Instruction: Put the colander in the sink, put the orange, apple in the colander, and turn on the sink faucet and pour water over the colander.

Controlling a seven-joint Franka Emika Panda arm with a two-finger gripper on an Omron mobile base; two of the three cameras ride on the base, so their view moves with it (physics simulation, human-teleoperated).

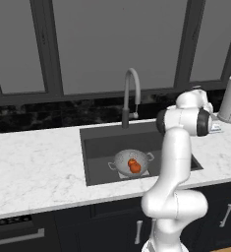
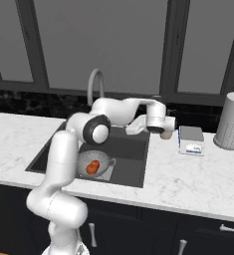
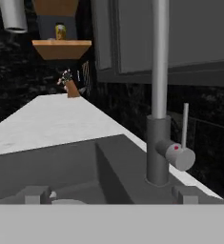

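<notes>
Sitting in the dark grey sink (image 1: 95,147), toward its front: the colander (image 1: 130,162), a grey metal bowl speckled with small holes, loop handles sticking out at either side of the rim. Holding two round orange-red fruits (image 1: 134,166), touching each other; too alike in colour to tell apart. Standing behind the basin: the sink faucet (image 1: 130,96), tall grey gooseneck on a darker base, thin lever (image 3: 184,125) pointing upright with a small red dot on its knob. Hovering right of the tap, over the sink's right rear corner: the gripper (image 2: 164,133), jaws spread wide, gripping nothing. Lying further right on the marble: a small box (image 2: 190,140), label too blurred to read.
</notes>
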